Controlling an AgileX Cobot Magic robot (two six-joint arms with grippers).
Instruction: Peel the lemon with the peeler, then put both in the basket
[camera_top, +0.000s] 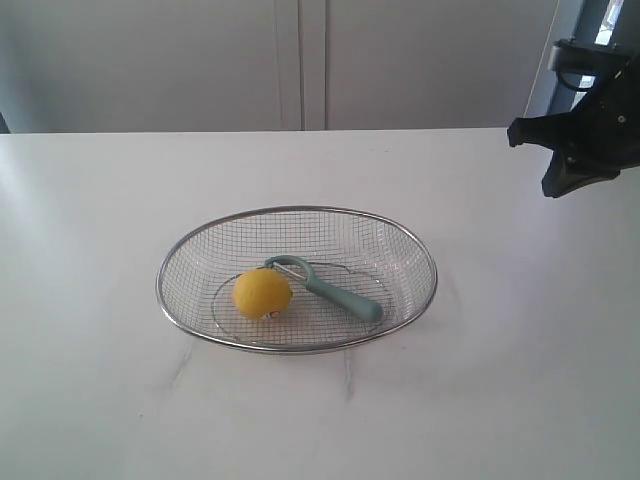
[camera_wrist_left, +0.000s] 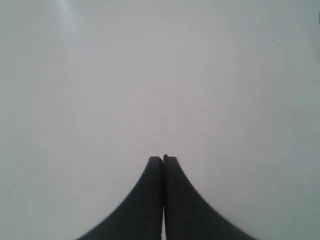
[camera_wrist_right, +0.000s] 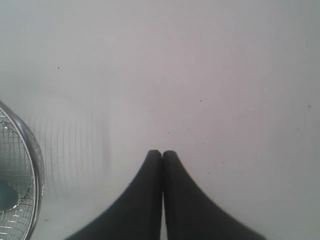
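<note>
Lemon (camera_top: 262, 294) and peeler (camera_top: 325, 288) both lie inside the basket (camera_top: 297, 208), centre frame in the exterior view. Peeler's loop head sits right against the lemon, handle runs toward lower right

Left gripper (camera_wrist_left: 163, 158) clenched, empty, over bare table (camera_top: 100, 250). Right gripper (camera_wrist_right: 162, 152) also clenched, empty, basket rim close by

Risks, my read:
- lemon rolls if nudged, since it's round on mesh
- grabbing either item bumps the other
- a finger catching the rim could slide or tip the light basket

Room: basket walls block side approach, so come from above. Table is open all round, right arm (camera_top: 580, 150) parked upper right
</note>
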